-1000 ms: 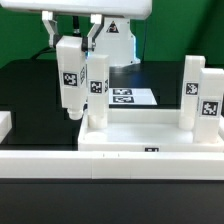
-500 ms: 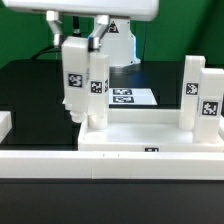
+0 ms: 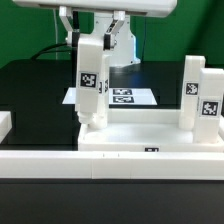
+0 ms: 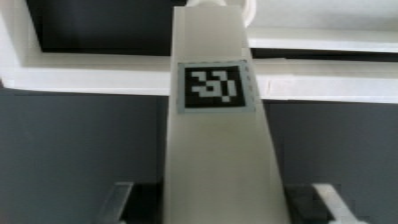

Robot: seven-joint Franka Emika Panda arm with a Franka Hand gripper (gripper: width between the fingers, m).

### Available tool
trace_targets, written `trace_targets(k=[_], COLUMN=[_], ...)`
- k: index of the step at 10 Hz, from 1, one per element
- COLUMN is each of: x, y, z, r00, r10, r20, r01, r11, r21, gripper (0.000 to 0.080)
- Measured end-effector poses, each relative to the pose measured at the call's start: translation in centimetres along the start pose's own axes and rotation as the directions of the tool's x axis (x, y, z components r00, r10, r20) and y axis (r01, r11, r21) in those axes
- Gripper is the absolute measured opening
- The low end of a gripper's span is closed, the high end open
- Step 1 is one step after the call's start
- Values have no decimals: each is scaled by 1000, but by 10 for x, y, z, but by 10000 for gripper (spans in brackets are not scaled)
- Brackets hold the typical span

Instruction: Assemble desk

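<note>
Black table (image 3: 30, 100), claw-held leg (image 3: 90, 80) above desk top (image 3: 150, 135)

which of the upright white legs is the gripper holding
The white square-section tagged leg on the exterior view's left, clamped by the gripper above the desk top's corner. The right-hand legs stand free.

The gripper (image 3: 92, 25) is cut off by the top edge; the held leg (image 3: 90, 80) hides most of the leg behind it
</note>
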State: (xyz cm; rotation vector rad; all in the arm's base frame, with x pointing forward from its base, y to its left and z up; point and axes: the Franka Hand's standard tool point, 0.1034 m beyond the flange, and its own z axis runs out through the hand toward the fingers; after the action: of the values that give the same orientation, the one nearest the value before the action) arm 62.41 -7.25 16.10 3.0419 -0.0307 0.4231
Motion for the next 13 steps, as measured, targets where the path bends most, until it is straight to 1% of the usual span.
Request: trace_targets(k=[1,3,4,5,6,7,8,9,10,11,12,13], x=[1,5,9,11,10,10,13,13,5,1,0,-1], y=[-1,-11,-14,-14,-14,-12,-10,-6,-6,-9,-10,-6], z=[0,-1,-3,-5,-3,-2,-4,-5,-3,-1,-2,-4], r00=[1000,999,998,998,998,997,994,985,978,979,981,983], r10=[-4,-18,-12,-13,-13,-12,-16,-22,-27,-26,-24,-7], r20=[-9,-52,-61,-66,-65,-77,-106,-170,-206,-200,-194,-183], r01=[4,18,13,13,13,12,15,15,16,15,15,0], r11=[1000,1000,1000,1000,1000,1000,1000,999,998,999,999,999], r21=[-1,5,10,10,8,2,-10,-39,-55,-52,-46,-37], gripper=[291,291,291,291,291,291,291,291,291,291,291,291])
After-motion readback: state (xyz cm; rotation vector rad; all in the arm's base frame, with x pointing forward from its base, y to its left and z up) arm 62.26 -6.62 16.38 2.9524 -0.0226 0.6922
